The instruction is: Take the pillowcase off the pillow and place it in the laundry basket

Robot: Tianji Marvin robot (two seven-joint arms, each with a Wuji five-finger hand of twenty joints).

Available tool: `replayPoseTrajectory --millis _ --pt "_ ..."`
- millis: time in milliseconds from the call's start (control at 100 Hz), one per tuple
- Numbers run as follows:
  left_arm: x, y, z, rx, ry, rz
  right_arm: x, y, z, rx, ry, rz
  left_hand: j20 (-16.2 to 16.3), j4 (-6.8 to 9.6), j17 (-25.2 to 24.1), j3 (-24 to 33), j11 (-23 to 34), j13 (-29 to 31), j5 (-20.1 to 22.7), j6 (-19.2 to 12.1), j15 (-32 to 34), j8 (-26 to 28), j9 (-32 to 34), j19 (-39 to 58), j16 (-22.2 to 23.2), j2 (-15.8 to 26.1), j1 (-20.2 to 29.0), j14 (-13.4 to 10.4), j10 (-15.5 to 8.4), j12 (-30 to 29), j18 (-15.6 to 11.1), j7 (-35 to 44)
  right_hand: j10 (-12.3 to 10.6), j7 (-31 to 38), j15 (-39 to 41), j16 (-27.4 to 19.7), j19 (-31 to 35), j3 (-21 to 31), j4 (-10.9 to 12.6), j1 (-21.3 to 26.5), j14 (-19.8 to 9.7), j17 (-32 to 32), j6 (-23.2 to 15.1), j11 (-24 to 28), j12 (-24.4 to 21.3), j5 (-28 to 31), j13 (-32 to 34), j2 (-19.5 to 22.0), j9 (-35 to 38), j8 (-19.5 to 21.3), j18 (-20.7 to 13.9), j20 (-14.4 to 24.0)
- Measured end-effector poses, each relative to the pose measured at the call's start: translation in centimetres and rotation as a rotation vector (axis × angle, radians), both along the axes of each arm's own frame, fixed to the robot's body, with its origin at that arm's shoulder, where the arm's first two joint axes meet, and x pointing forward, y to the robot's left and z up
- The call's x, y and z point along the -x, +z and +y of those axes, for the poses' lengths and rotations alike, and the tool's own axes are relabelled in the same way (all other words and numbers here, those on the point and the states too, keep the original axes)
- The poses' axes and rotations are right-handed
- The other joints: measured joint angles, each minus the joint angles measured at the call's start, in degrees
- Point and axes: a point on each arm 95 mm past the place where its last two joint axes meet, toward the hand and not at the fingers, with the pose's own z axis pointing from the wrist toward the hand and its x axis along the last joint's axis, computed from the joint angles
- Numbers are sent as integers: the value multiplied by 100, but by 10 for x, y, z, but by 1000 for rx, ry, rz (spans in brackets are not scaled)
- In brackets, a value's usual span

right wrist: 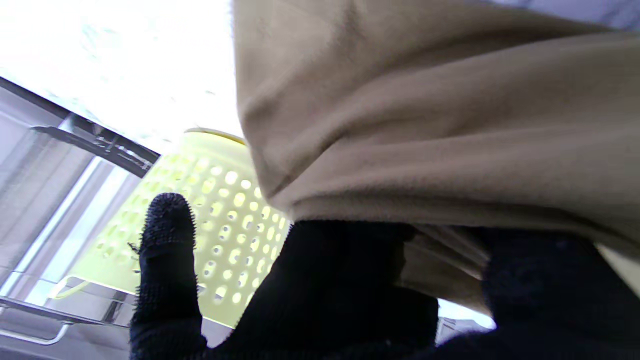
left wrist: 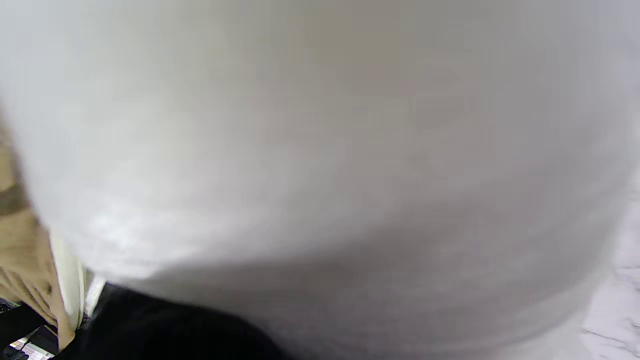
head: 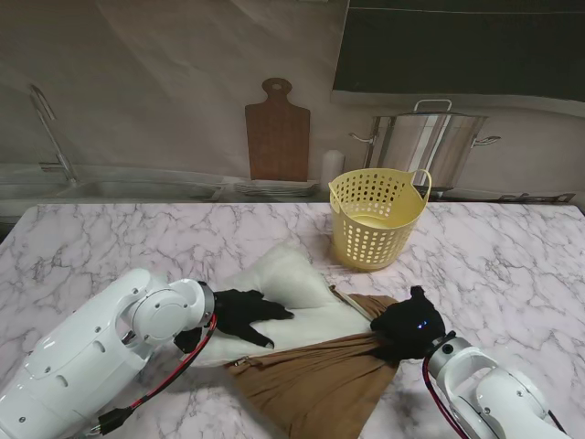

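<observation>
- The white pillow [head: 283, 288] lies mid-table, bare at its far end, nearer to me than the yellow laundry basket [head: 375, 219].
- The brown pillowcase [head: 315, 384] bunches off the pillow's near end.
- My right hand [head: 409, 331] is clenched on the pillowcase.
- My left hand [head: 242, 314] presses flat on the pillow, fingers spread, gripping nothing.

Even daylight, left wrist blurred, right overexposed
</observation>
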Motion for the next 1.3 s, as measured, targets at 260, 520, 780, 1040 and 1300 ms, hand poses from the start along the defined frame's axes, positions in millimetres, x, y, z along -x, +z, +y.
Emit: replayPoseTrajectory --millis 260,520,780,1040,1300 --pt "1 1 3 2 8 2 -11 -6 -11 26 -75 -13 0 1 0 0 -1 -2 -19 0 0 -55 0 0 -1 108 -65 -46 -23 -2 -16 -2 -619 -64 -135 -96 -12 -204 -18 -8 -519 -49 -514 -192 -61 -279 -49 0 -74 -286 -2 0" --pt "6 3 13 7 40 -3 -18 -12 -18 36 -91 -61 0 1 0 -16 -11 -2 -57 18 -6 -57 -1 0 -7 159 -86 -88 -53 -10 -23 -4 -926 -154 -588 -188 -342 168 -138 406 -790 -335 -782 -703 207 -990 -398 -77 -559 -401 -4 0" --pt "11 4 36 18 103 -40 -16 -6 -17 9 29 -80 81 -75 151 -209 -4 144 55 21 -7 -57 166 0 -9 159 -56 -287 -263 -9 -37 -1 -499 -442 -603 -243 -414 585 -248 1069 -484 -447 -532 -1346 448 -1032 -640 -112 -705 4 -71 0" --pt "25 20 69 24 157 -187 -11 1 -5 -20 137 -109 336 -98 447 -294 306 877 699 359 483 -51 893 144 70 146 765 406 181 82 1736 330 462 -442 -546 -218 -414 1077 -250 1587 365 -448 137 -1499 325 -804 -693 -201 -691 97 -131 0" --pt "26 49 89 50 184 -335 -19 6 2 -49 205 -110 372 -89 485 -57 632 1443 1222 411 1196 166 1330 179 442 -7 1337 2454 1365 220 2541 844 842 -424 -324 -92 -414 1204 -250 1719 819 -448 259 -1501 254 -618 -618 -277 -547 200 -136 0"
